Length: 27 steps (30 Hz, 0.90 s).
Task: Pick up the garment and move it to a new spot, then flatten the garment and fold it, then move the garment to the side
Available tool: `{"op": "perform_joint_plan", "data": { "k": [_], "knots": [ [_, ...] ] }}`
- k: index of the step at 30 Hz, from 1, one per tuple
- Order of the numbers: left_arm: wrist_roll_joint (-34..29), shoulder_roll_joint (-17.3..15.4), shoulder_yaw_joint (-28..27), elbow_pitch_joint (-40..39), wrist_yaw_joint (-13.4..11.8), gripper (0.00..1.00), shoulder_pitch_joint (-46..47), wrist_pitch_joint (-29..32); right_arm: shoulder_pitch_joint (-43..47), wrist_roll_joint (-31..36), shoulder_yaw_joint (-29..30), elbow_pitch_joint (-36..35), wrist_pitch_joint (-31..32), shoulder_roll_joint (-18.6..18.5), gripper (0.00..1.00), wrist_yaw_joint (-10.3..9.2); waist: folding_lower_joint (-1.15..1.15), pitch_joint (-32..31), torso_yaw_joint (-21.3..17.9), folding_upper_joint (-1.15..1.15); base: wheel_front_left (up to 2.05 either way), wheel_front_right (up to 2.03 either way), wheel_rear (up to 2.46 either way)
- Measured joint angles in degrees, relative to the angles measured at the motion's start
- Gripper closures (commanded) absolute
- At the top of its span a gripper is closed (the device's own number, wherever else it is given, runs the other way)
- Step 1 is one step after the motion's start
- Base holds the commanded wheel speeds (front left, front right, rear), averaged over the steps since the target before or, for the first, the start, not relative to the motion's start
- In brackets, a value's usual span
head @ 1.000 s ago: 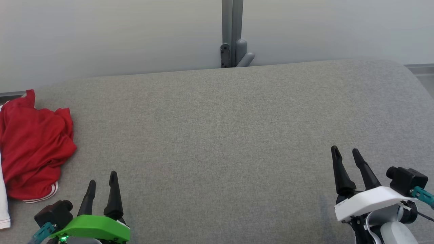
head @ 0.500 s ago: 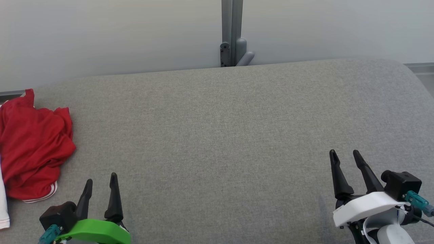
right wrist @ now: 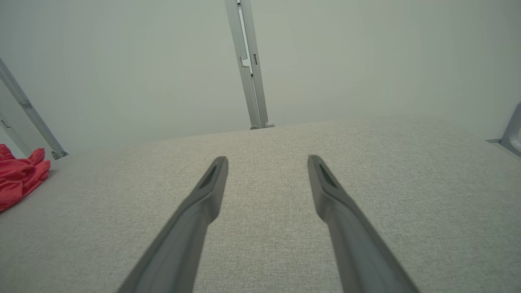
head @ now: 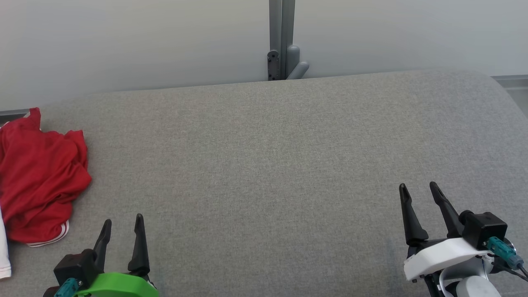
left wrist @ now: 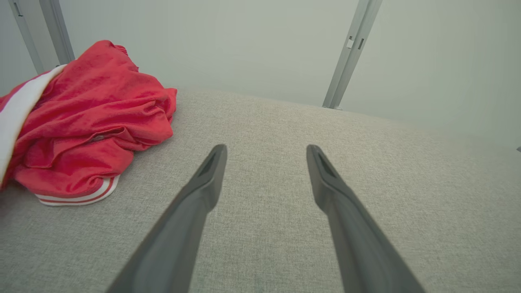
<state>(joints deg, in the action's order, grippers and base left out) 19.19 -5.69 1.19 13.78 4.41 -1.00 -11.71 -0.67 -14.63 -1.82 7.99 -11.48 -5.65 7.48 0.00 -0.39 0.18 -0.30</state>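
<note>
A crumpled red garment (head: 39,177) with white striped trim lies bunched at the far left of the grey cushioned surface (head: 264,165). The left wrist view has the garment (left wrist: 81,122) at its upper left, and the right wrist view catches an edge of the garment (right wrist: 18,177) at far left. My left gripper (head: 123,218) hovers open at the lower left, just right of the garment and apart from it, nothing between its fingers (left wrist: 203,191). Over bare fabric at the lower right my right gripper (head: 416,186) stands open and empty, fingers (right wrist: 207,195) spread.
A pale wall rises behind the surface, with a grey metal post (head: 282,41) and bracket at its middle. A strip of white cloth (head: 4,255) lies at the left edge beside the garment. The surface's far right corner (head: 491,82) curves away.
Both grippers have drawn back slightly toward the bottom of the head view and stay open. The garment has not been touched.
</note>
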Motion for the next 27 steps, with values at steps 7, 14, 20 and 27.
{"op": "perform_joint_plan", "data": {
  "k": [7,14,20,27],
  "knots": [
    [-2.27,0.27,-1.08,0.73,0.7,0.0,-0.1,-0.75,0.4,2.29,0.92,-0.15,-0.76,0.55,0.0,0.0,0.0,-0.05,0.01,0.0,0.0,0.0,0.0],
    [-5.19,0.49,-1.43,1.16,1.41,0.0,-0.74,-1.57,1.17,4.91,2.19,-0.51,-1.67,0.57,0.0,0.0,0.0,-0.42,0.02,0.0,0.0,0.0,0.0],
    [-7.84,0.75,-1.6,1.29,1.65,0.0,-0.8,-2.23,1.63,7.14,2.31,-0.55,-2.26,0.74,0.0,0.0,0.0,-0.55,0.04,0.0,0.0,0.0,0.0],
    [-10.87,0.97,-1.94,1.38,1.89,0.0,-1.29,-2.97,1.92,9.87,2.27,-0.62,-3.08,0.87,0.0,0.0,0.0,-0.61,-0.04,0.0,0.0,0.0,0.0]
  ]
}}
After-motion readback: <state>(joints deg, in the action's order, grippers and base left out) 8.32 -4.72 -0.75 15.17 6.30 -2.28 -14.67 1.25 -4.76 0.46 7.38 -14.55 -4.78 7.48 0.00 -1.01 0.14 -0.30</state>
